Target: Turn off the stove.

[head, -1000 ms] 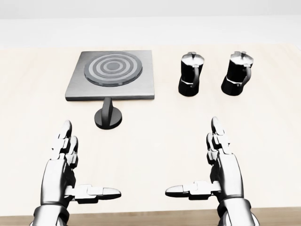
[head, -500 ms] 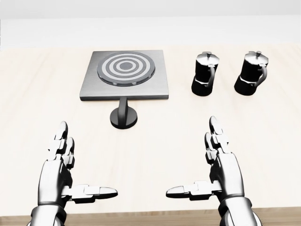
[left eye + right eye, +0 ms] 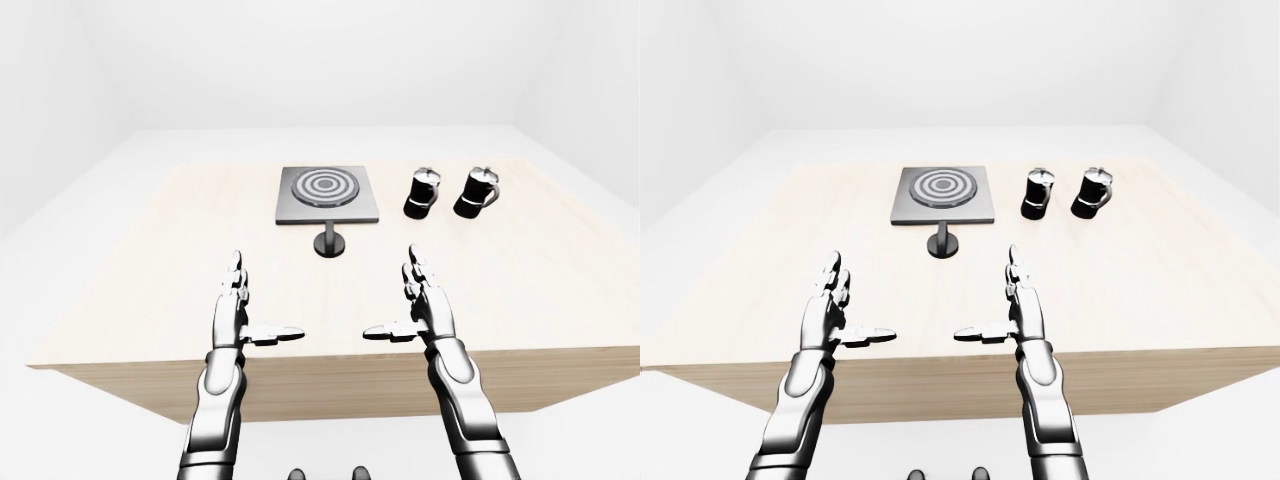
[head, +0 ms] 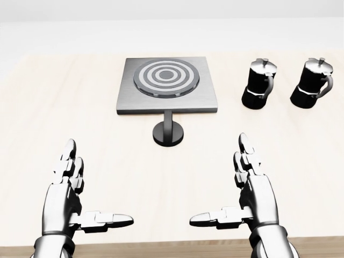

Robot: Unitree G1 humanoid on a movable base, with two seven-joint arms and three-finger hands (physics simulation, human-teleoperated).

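Note:
A grey square stove (image 4: 167, 91) with a ringed round burner (image 4: 166, 78) lies on the wooden table (image 4: 301, 156), top middle in the head view. Its black knob (image 4: 168, 132) stands on a round base just below the stove's lower edge. My left hand (image 4: 72, 207) is open and empty at the lower left, well below and left of the knob. My right hand (image 4: 244, 201) is open and empty at the lower right, below and right of the knob. Both hands hover over the table's near edge, thumbs pointing inward.
Two black moka pots (image 4: 258, 84) (image 4: 313, 83) with silver lids stand right of the stove. The table's edge (image 3: 330, 360) runs just under my hands, with white floor around it.
The whole picture has shifted right: stove, knob and pots now sit further right in the head view, so the camera has moved left. My hands keep the same open pose.

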